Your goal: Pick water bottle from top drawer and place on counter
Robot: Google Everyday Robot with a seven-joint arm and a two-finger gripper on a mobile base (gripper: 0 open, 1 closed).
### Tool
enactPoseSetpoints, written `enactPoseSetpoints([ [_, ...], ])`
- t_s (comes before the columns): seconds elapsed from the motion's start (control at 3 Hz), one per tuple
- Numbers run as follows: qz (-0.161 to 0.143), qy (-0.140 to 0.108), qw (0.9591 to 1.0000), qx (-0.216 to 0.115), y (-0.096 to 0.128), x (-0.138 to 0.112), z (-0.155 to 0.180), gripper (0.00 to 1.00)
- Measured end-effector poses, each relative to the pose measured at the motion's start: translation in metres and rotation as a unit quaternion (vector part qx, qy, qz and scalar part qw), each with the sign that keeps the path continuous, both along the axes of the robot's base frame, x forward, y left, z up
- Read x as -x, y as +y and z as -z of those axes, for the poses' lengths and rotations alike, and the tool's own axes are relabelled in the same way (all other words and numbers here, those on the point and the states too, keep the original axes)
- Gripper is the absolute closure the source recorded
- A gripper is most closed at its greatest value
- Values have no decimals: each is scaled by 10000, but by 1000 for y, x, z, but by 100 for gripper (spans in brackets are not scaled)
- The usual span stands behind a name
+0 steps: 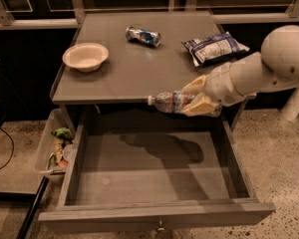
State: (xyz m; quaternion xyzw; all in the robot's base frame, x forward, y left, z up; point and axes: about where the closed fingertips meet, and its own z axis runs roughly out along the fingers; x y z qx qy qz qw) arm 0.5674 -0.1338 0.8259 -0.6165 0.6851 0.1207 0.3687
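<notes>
Status, single camera view.

- Pincer: clenched on the water bottle, one finger above and one below its rear half. The white arm reaches in from the right.
- Water bottle: lying horizontal in the grasp, white cap pointing left, away from the pincer. It hangs in the air, touching neither drawer nor table, level with the table's front edge and just in front of it.
- Top drawer: pulled fully open, directly below the pincer. Its floor shows only a shadow under the bottle.
- Table: begins just behind the pincer. On it are a paper bowl well to the pincer's left and further back, a crushed can further back and to the left, and a snack bag just behind the pincer. A wide bare stretch lies between the bowl and the bag.
- Clear bin of scraps: below and far left of the pincer, outside the drawer wall.

Progress, as a judgement: the pick looks done, since the bottle is gripped and clear of the drawer. Still to do are carrying it up and back over the table's raised rim, setting it on the bare stretch, and letting go. The bottle is not yet above the surface, so the rim remains the thing to clear.
</notes>
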Motion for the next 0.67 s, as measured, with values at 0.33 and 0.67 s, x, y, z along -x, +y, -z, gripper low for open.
enactPoseSetpoints([
  [0.33, 33, -221, 9997, 44, -6, -14, -33, 100],
  [0.67, 33, -221, 9997, 43, -5, -14, -33, 100],
])
